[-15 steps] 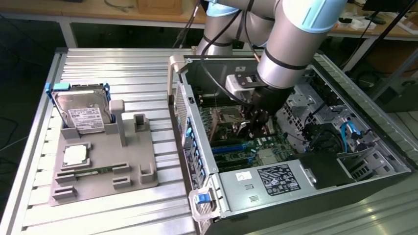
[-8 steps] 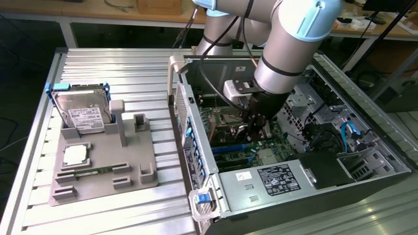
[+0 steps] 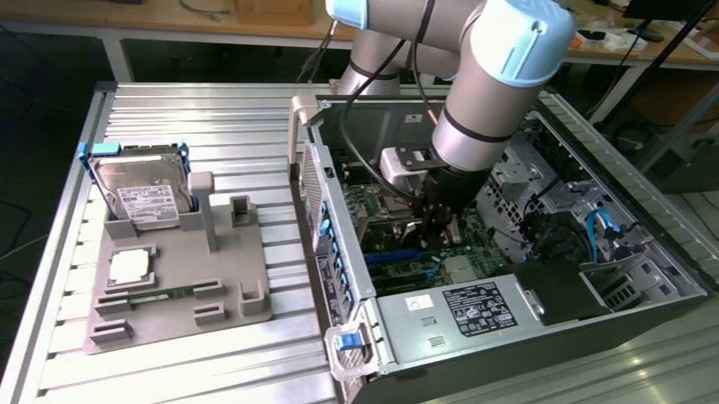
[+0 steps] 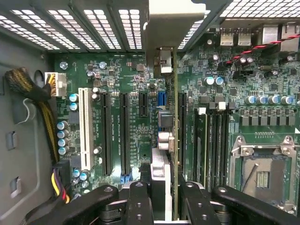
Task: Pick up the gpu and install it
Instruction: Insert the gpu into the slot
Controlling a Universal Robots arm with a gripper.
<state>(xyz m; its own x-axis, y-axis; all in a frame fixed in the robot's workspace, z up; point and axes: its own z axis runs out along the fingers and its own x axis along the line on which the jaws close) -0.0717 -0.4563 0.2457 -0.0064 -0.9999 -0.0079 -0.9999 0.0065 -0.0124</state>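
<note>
End effector [image 4: 166,202] is clenched on the gpu [image 4: 175,112], its black fingers [image 4: 139,201] pressing on either side of the thin card. From the wrist view the card is seen edge-on, standing upright over the green motherboard [image 4: 122,84], with its metal bracket [image 4: 168,23] at the far end against the perforated back wall of the computer case [image 4: 93,23]. The card runs along a black slot [image 4: 182,126], between the other long black slots and the memory sticks [image 4: 201,145]; whether its lower edge has entered the slot, I cannot tell. A white slot [image 4: 85,129] lies further off, beside a yellow and black cable bundle [image 4: 47,122], and the processor socket [image 4: 262,173] sits beyond the memory.

From the exterior view the end effector [image 3: 436,225] hangs deep inside the open case [image 3: 629,252], low over the board. On the exterior view's left, a hard drive [image 3: 141,192] stands in a grey holder [image 3: 225,286] on the ribbed metal worktop [image 3: 202,109], well apart from the case.
</note>
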